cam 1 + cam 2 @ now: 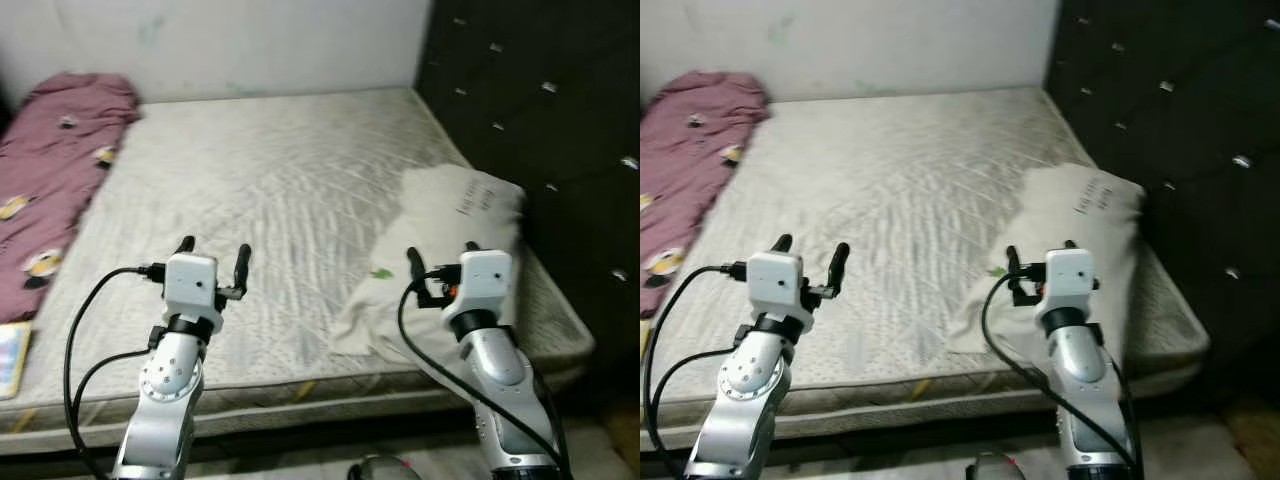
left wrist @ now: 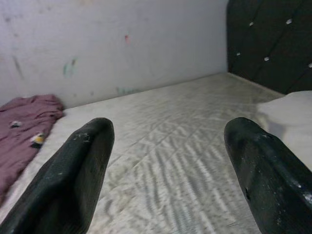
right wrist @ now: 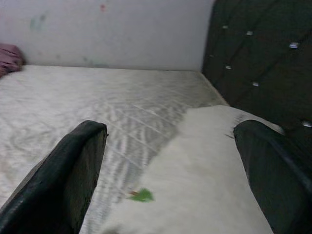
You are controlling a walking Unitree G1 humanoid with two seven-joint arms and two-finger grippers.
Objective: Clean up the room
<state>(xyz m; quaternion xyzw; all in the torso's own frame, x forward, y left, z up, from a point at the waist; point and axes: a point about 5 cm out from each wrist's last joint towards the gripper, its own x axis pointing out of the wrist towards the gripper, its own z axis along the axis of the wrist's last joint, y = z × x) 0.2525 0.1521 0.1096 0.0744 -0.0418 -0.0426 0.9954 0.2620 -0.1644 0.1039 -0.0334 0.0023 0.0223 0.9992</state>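
Observation:
A bare quilted mattress [image 1: 270, 190] lies before me. On its right side rests a white pillow [image 1: 450, 230] with dark lettering and a small green mark [image 1: 382, 273]. A crumpled maroon blanket [image 1: 50, 170] with cartoon prints lies along the left side. My left gripper [image 1: 214, 258] hovers open over the mattress's near edge, nothing between its fingers. My right gripper [image 1: 442, 260] is open above the near end of the pillow [image 3: 195, 180], empty too.
A black tufted headboard [image 1: 530, 100] stands along the right side and a white wall [image 1: 230, 40] at the far end. A colourful flat item [image 1: 12, 355] lies at the near left by the blanket. A dark round object [image 1: 375, 467] sits on the floor below.

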